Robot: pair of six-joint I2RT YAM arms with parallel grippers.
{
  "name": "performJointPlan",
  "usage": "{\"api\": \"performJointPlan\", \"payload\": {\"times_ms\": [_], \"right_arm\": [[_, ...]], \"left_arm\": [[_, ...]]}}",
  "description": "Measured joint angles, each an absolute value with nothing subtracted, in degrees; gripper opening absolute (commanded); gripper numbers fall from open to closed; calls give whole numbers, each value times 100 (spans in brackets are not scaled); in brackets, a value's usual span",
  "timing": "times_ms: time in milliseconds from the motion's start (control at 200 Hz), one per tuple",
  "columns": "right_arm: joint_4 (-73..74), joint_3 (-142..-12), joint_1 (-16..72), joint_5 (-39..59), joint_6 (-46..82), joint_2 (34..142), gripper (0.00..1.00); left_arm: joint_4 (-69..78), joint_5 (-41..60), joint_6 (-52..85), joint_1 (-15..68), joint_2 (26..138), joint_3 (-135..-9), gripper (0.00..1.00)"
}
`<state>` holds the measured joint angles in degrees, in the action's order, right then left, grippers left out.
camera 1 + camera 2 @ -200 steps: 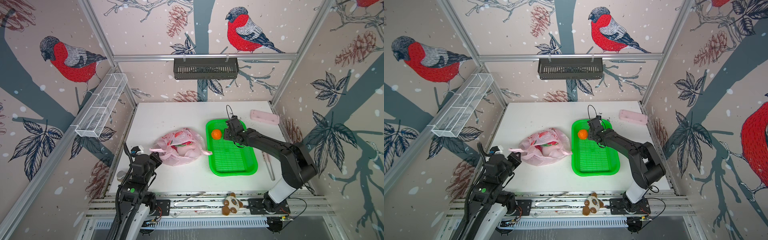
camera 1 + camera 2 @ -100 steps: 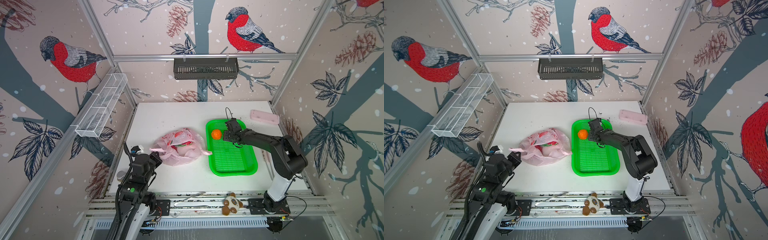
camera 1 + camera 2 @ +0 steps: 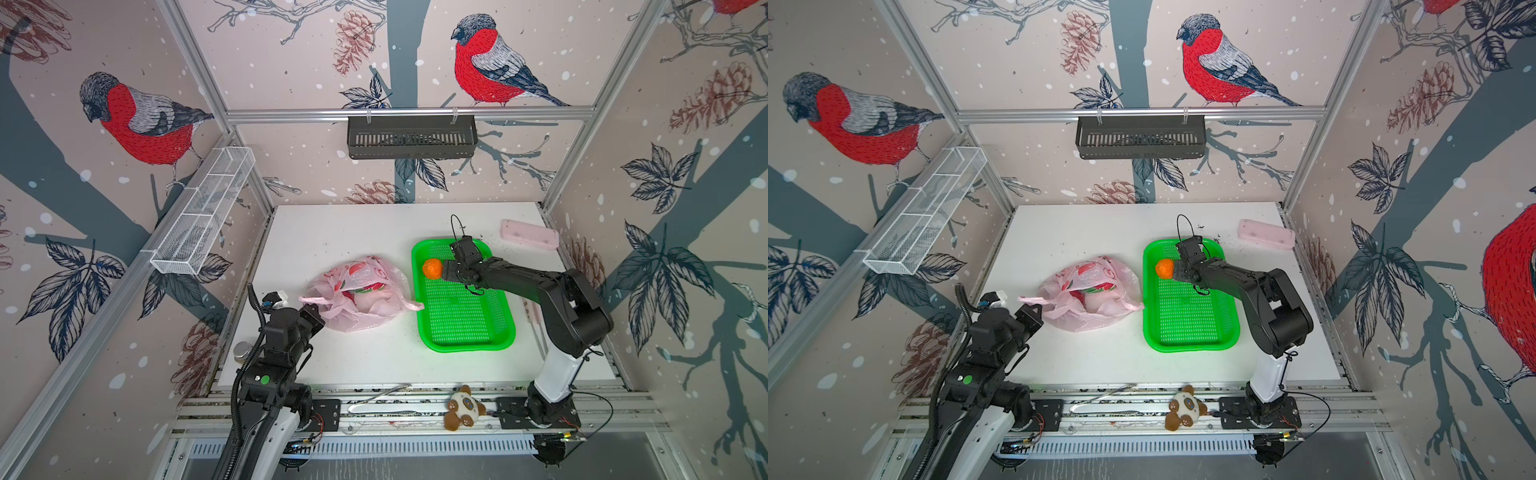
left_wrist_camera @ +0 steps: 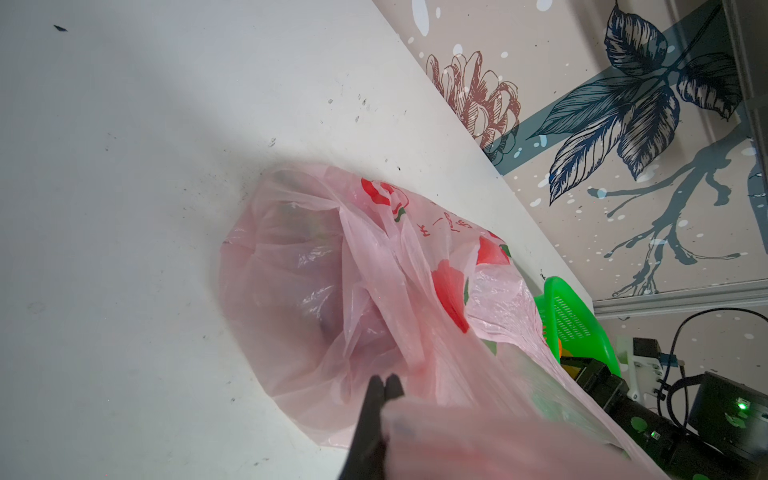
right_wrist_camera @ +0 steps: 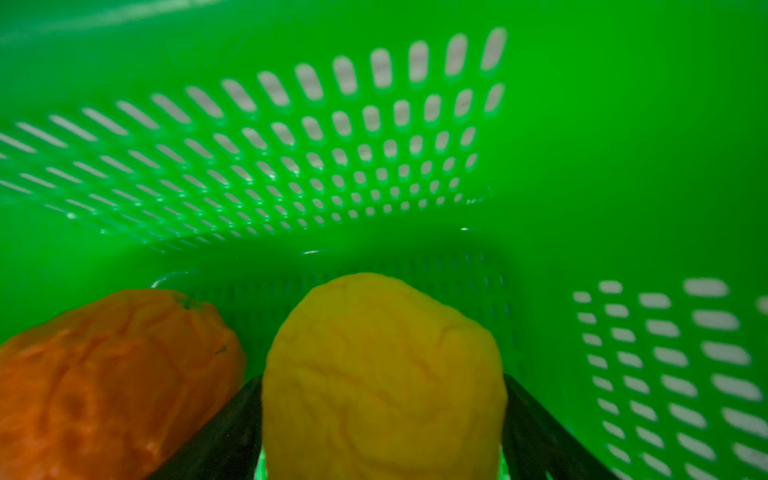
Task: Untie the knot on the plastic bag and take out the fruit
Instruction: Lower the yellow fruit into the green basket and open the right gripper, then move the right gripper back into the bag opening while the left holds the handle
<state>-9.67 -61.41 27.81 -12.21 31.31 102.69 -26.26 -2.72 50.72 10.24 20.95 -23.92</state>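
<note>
The green basket (image 3: pixel 465 338) holds an orange citrus (image 5: pixel 112 374) and a yellow citrus (image 5: pixel 382 365), the latter flanked by the right gripper (image 3: pixel 445 272), fingers apart. The left gripper (image 4: pixel 384 384), fingers together, pinches the plastic bag (image 3: pixel 357 299) on the white table (image 3: pixel 332 232); bird-print walls (image 3: pixel 291 62).

I have the plastic bag (image 3: pixel 357 299) lying on the table (image 3: pixel 374 361) just left of the tray (image 3: pixel 469 347), with the left gripper (image 4: pixel 384 386) at the bag's front-left edge. In the tray's far-left corner a citrus fruit (image 3: pixel 432 269) sits near the left rim, and a 2nd citrus fruit (image 5: pixel 382 374) lies beside it between the fingers of the right gripper (image 3: pixel 448 271). Behind the tray to the right lies a block (image 3: pixel 528 234), and before it a plush toy (image 3: pixel 461 409) rests on the front rail (image 3: pixel 374 405).
</note>
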Motion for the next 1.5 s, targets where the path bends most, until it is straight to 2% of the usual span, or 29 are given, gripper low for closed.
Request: {"api": "performJointPlan", "payload": {"times_ms": [205, 310, 500, 686, 801, 981, 1131, 1271, 1501], "right_arm": [[-1243, -6132, 3076, -1457, 3138, 9612, 88], [-1487, -6123, 3389, -1747, 3166, 9144, 84], [-1831, -6261, 4418, -2272, 3288, 8291, 76], [-1586, -6563, 5572, -2233, 3236, 7988, 69], [-1424, -6976, 6156, -2051, 3148, 8320, 65], [-1308, -7835, 6746, -1599, 3000, 9397, 58], [-1367, -8477, 6790, -1214, 2982, 10370, 51], [-1417, -8739, 6753, -849, 2976, 11107, 50], [-1404, -8702, 6733, -156, 2856, 11636, 48]], "left_arm": [[-2692, -279, 5065, 1024, 2053, -2506, 0], [-2762, -283, 5063, 1024, 2034, -2541, 0], [-2823, -305, 5063, 1024, 2018, -2644, 0], [-2950, -325, 5063, 1024, 1970, -2696, 0], [-3046, -325, 5065, 1024, 1925, -2698, 0], [-3116, -325, 5083, 1024, 1785, -2729, 0], [-3260, -342, 5111, 1024, 1682, -2775, 0], [-3374, -381, 5159, 1024, 1614, -2812, 0], [-3393, -458, 5273, 1024, 1625, -2832, 0]]}}
